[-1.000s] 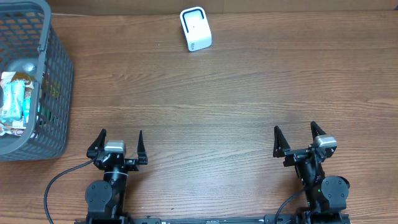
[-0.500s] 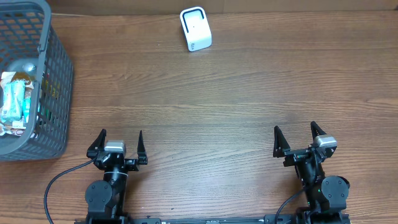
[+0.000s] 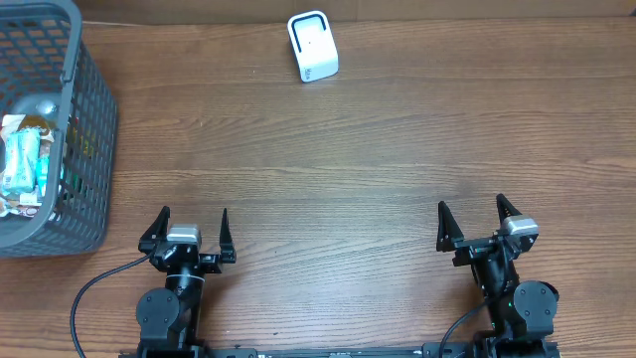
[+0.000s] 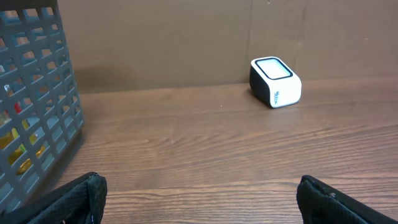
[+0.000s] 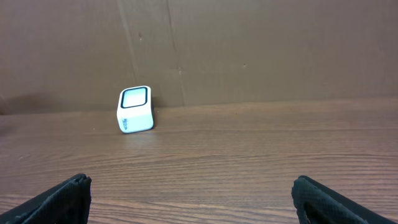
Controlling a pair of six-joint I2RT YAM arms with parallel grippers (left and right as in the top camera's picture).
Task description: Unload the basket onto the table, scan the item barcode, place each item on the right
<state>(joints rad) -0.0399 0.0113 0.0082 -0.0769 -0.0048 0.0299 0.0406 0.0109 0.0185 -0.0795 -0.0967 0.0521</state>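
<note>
A white barcode scanner (image 3: pixel 313 46) with a dark-rimmed window stands at the far edge of the wooden table; it also shows in the left wrist view (image 4: pixel 275 82) and the right wrist view (image 5: pixel 135 109). Packaged items (image 3: pixel 25 159) lie inside a grey mesh basket (image 3: pixel 84 149) at the far left. My left gripper (image 3: pixel 192 221) rests open at the near left, nothing between its fingers (image 4: pixel 78 199). At the near right my right gripper (image 3: pixel 473 217) is open and empty too, its fingers (image 5: pixel 323 199) wide apart.
A brown wall runs along the back of the table behind the scanner. The basket wall (image 4: pixel 31 106) fills the left side of the left wrist view. Bare wood lies between both grippers and the scanner.
</note>
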